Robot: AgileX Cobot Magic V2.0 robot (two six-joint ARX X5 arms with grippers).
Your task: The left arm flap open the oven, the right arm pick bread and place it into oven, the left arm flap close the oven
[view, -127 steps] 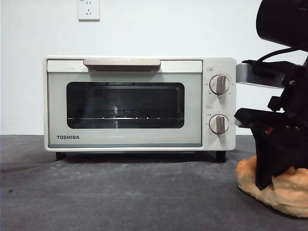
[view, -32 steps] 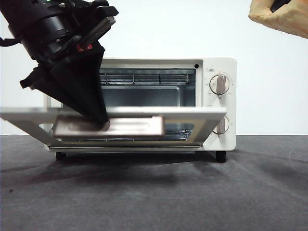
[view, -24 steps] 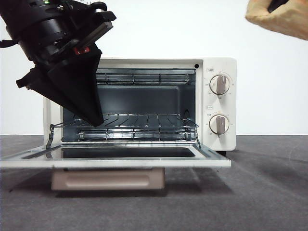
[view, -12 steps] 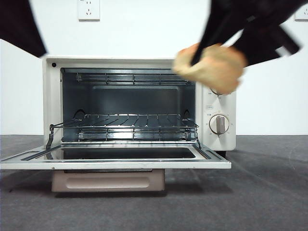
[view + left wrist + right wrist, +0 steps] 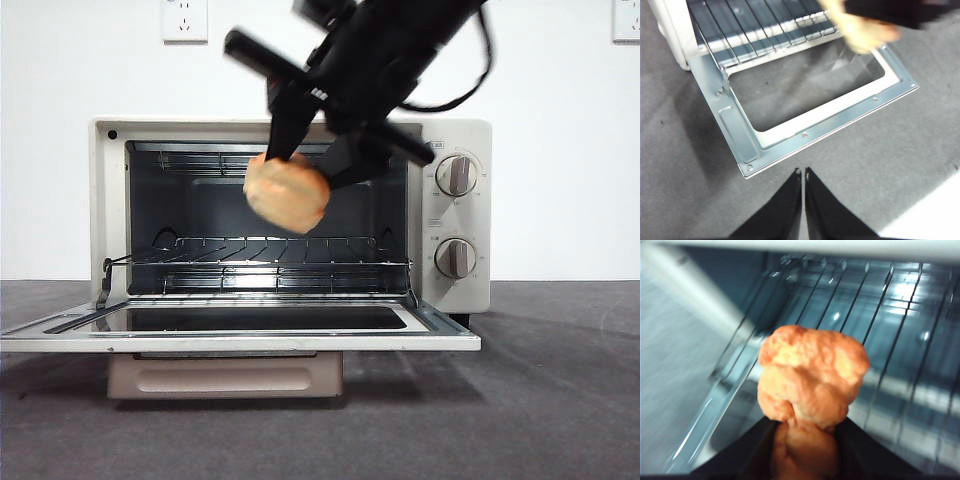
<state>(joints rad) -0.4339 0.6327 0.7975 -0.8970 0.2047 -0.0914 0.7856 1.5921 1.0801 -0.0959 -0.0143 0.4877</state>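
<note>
In front of the open mouth of the cream-white boxy TOSHIBA toaster oven (image 5: 455,215), the lumpy golden-orange bread loaf (image 5: 287,192) hangs in the air — above the wire rack (image 5: 270,252) and not touching it. The black right gripper (image 5: 318,155) comes down from about one o'clock of the loaf in the front view, its two dark jaws pinching the loaf from either side. In the right wrist view the same loaf (image 5: 810,385) fills the middle of the picture, clamped between the jaws at its near end, with the rack bars (image 5: 900,330) beyond it.

The oven door (image 5: 240,332) with its dark glass window lies flapped fully down, roughly level, just over the grey table surface (image 5: 540,420). The beige bar handle (image 5: 225,377) shows beneath the door's front edge, at about six o'clock of the oven cavity. Two round knobs, upper (image 5: 456,175) and lower (image 5: 455,258), sit on the panel at three o'clock of the cavity.

The black left gripper (image 5: 803,175) is well apart from the oven — its jaws are pressed together with only a thin slit between them, holding nothing. Its wrist view looks down on the metal inner frame of the lowered door (image 5: 830,125), the grey table and, blurred at the far side, the loaf (image 5: 862,30).

A white wall socket (image 5: 184,20) is on the wall at eleven o'clock of the oven.
</note>
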